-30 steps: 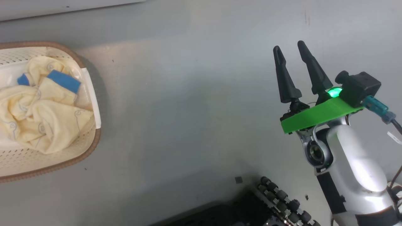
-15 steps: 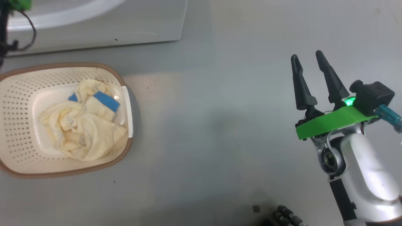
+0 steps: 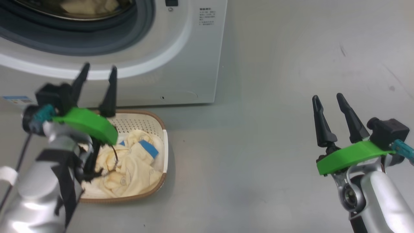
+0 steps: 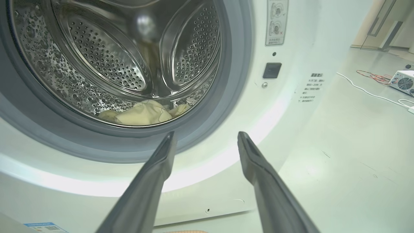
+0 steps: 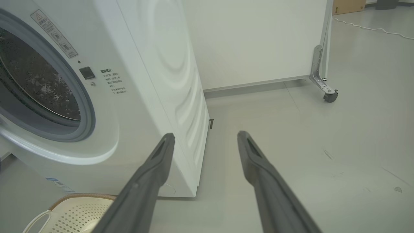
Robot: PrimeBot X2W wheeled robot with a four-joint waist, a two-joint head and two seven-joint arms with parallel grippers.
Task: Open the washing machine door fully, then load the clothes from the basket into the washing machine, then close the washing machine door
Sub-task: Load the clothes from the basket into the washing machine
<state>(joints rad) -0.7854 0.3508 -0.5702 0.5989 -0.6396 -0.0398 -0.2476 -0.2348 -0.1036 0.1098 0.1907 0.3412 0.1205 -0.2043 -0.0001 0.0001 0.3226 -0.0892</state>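
Lab-like test room: grey floor (image 5: pixel 323 145), wheeled partition (image 5: pixel 252 38), loose cables (image 4: pixel 372 76), electronics box (image 4: pixel 402 82), washing machine (image 5: pixel 155 81).

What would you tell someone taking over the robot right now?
Left gripper: open, empty, above the basket, pointing at the drum.
Right gripper: open, empty, over the floor.
Washer: open in front, with a cream cloth lying in the drum.
Clothes: more in the basket, in front of the washer.
Done: door opened, some loaded.
Left: load the rest, shut the door.
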